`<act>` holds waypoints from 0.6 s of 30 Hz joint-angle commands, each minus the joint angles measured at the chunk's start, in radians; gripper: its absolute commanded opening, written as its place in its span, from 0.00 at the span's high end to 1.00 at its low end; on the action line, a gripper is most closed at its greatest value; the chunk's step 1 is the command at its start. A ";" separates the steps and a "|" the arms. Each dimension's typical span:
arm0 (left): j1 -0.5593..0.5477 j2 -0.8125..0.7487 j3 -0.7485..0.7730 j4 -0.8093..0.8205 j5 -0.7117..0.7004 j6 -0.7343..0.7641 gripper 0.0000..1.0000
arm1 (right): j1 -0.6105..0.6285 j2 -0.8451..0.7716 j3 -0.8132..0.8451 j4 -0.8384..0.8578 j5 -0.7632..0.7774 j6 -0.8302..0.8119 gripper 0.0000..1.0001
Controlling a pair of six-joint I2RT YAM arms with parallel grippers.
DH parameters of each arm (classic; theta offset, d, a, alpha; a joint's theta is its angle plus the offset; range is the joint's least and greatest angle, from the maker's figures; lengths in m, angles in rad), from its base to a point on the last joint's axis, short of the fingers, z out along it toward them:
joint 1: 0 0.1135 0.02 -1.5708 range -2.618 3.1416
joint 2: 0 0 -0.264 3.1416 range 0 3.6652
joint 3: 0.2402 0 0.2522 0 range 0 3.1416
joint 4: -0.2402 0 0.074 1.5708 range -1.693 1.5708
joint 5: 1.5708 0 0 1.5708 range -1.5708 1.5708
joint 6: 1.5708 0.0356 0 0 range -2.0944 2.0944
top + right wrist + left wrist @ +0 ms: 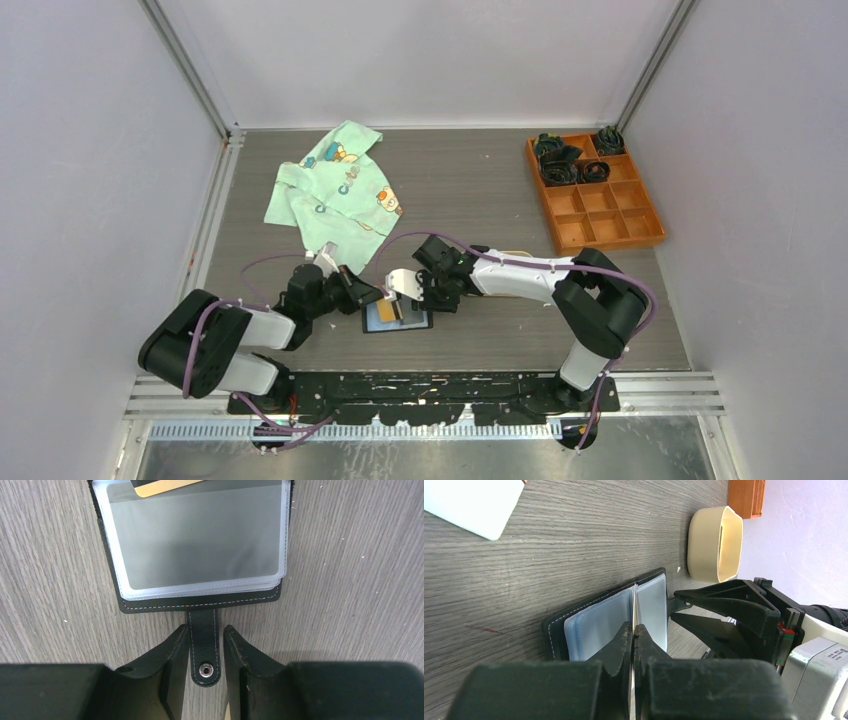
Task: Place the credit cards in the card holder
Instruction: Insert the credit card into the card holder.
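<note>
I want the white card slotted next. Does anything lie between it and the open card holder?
Nothing visible does. Only bare table lies between the white card and the card holder, which lies open. The left gripper pinches one clear sleeve upright at the holder's middle; a card would have to pass beside it.

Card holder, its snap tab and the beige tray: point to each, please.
card holder (pixel 200 545), right wrist view, top clear sleeve
snap tab (pixel 204 642), right wrist view, strap above stud
beige tray (pixel 702 542), left wrist view, outer wall
</note>
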 commanded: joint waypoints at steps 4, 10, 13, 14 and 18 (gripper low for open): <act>-0.004 0.019 -0.006 0.078 0.014 -0.003 1.00 | 0.006 0.018 0.024 -0.014 0.010 0.005 0.64; -0.013 0.049 -0.006 0.100 0.012 -0.011 1.00 | 0.011 0.023 0.027 -0.017 0.014 0.008 0.64; -0.020 0.075 -0.010 0.128 0.014 -0.022 1.00 | 0.014 0.025 0.028 -0.015 0.018 0.011 0.64; -0.021 0.083 -0.012 0.137 0.016 -0.025 1.00 | 0.014 0.028 0.029 -0.015 0.019 0.011 0.64; -0.024 0.102 -0.018 0.169 0.019 -0.033 1.00 | 0.016 0.031 0.031 -0.015 0.023 0.016 0.65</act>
